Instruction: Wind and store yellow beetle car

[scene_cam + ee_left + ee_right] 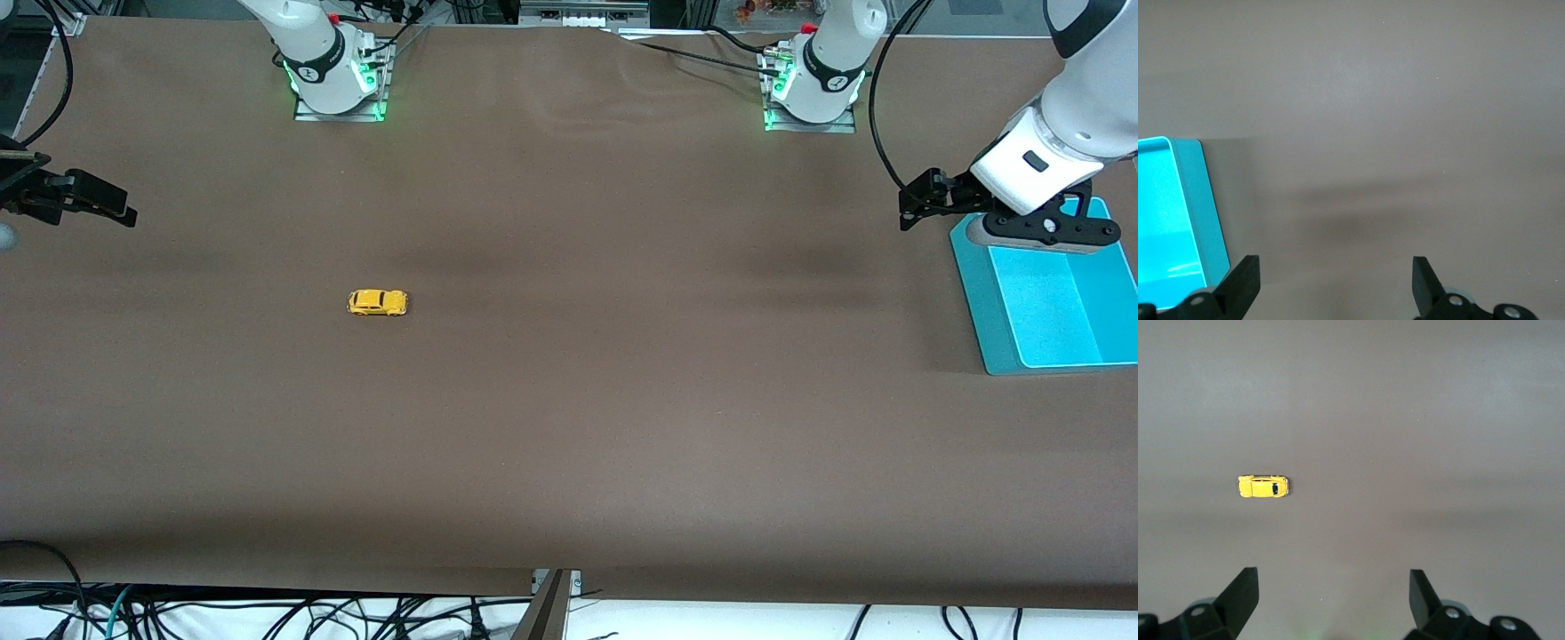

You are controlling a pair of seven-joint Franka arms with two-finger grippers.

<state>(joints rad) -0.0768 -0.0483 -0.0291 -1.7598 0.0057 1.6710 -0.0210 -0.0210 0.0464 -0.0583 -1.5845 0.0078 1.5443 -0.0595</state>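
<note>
The car (378, 302) sits alone on the brown table (569, 427), on its wheels, lying lengthwise along the table, toward the right arm's end. Nothing touches it. In the right wrist view the car (1263, 486) shows from above, bright yellow with dark windows, well apart from the fingers (1238, 597) of that gripper.

The right gripper (89, 206) hangs in the air over the table's edge at the right arm's end, well away from the car. Its jaws stand wide apart and hold nothing; the right wrist view shows bare table between the two black fingertips.

The left gripper (920, 203) hovers at the left arm's end, just beside the tray (978, 302), a shallow turquoise bin with a raised rim. Its jaws are spread wide too and grip nothing. In the left wrist view the tray (1205, 200) lies at one side of the gripper (1336, 283), with one finger (1245, 283) close to its corner, and plain table fills the space between the fingers.

The tray has nothing in it that I can see. The car and the tray are well apart, near the two ends of the table.
</note>
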